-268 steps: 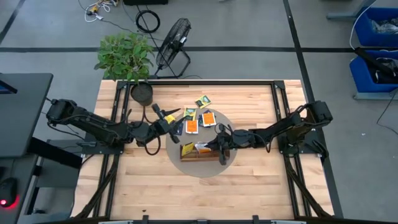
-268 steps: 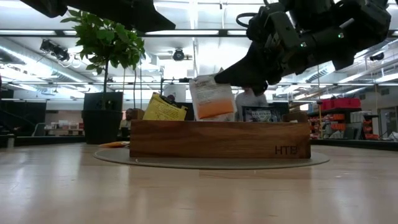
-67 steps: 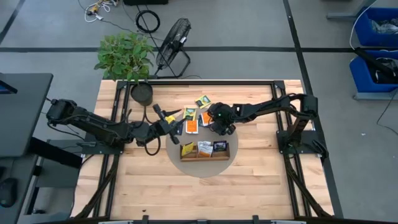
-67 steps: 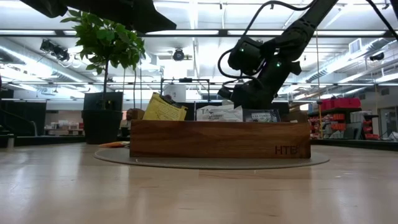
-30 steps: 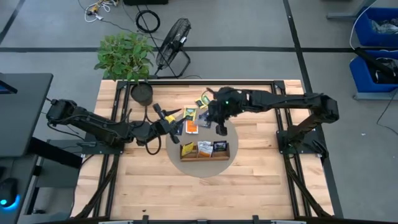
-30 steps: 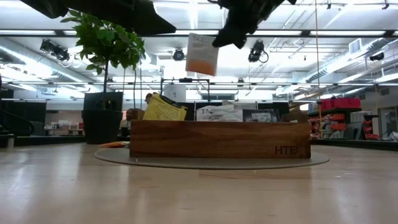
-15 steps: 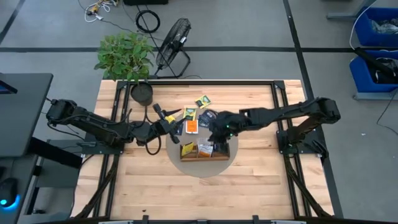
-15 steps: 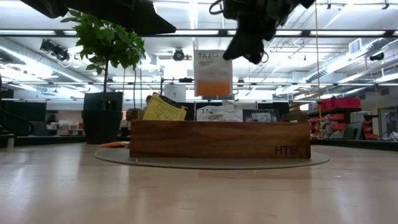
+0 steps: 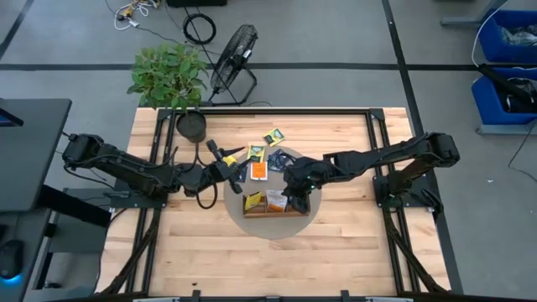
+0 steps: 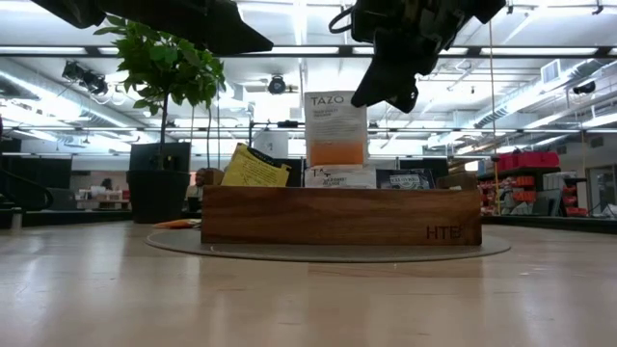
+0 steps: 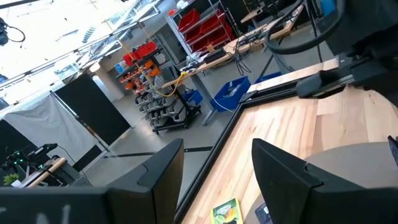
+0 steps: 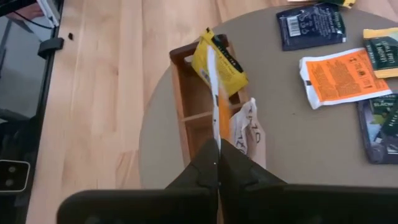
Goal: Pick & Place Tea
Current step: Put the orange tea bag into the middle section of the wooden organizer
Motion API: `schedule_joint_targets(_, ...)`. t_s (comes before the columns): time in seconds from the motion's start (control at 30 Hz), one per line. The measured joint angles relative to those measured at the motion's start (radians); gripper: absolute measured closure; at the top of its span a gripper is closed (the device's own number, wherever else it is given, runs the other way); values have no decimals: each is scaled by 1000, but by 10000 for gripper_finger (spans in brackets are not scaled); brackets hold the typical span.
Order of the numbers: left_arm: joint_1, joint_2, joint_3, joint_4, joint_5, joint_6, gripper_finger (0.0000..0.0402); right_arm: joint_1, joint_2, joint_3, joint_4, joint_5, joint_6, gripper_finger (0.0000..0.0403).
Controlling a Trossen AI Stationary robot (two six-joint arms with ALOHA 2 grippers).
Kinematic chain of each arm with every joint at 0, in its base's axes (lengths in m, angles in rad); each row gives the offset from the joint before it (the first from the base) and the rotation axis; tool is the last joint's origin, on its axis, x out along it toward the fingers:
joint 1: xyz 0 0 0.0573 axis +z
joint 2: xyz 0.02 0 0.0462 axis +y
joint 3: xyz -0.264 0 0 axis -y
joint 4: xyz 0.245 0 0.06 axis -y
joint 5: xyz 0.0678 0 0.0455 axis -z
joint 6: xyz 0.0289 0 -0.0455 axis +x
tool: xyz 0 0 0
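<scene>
A white-and-orange tea packet hangs over the middle of the long wooden tray, with my right gripper shut on it. In the tray stand a yellow packet, a white one and a dark one. More tea packets lie flat on the round grey mat beyond the tray, among them an orange one and a dark blue one. My left gripper waits open at the mat's left edge, level and holding nothing. My right gripper pinches the packet's top edge near one upper corner between its two fingers. The fingers slant down from above on the table's right side. In the right wrist view the packet shows edge-on. It hangs upright below them, clear of the tray.
A black round pot stands at the table's far left. Black frame rails run along the table's far and side edges. A plant stands in the pot, and a fan stands on the floor beyond the table.
My right gripper has carried the white-and-orange packet from above the loose packets toward the table's near edge and down, over the tray. It has rolled on the way. The packet, tilted before, now hangs upright and lower, facing the near edge.
</scene>
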Motion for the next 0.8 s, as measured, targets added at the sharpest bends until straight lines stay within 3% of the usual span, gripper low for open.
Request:
schedule_joint_targets(0.63, 0, 0, 0, 0, 0, 0, 207, 39, 106, -2, 6, -27, 1, 403)
schedule_joint_targets(0.8, -1, 0, 0, -1, 0, 0, 207, 38, 110, -2, 10, 50, -23, 403)
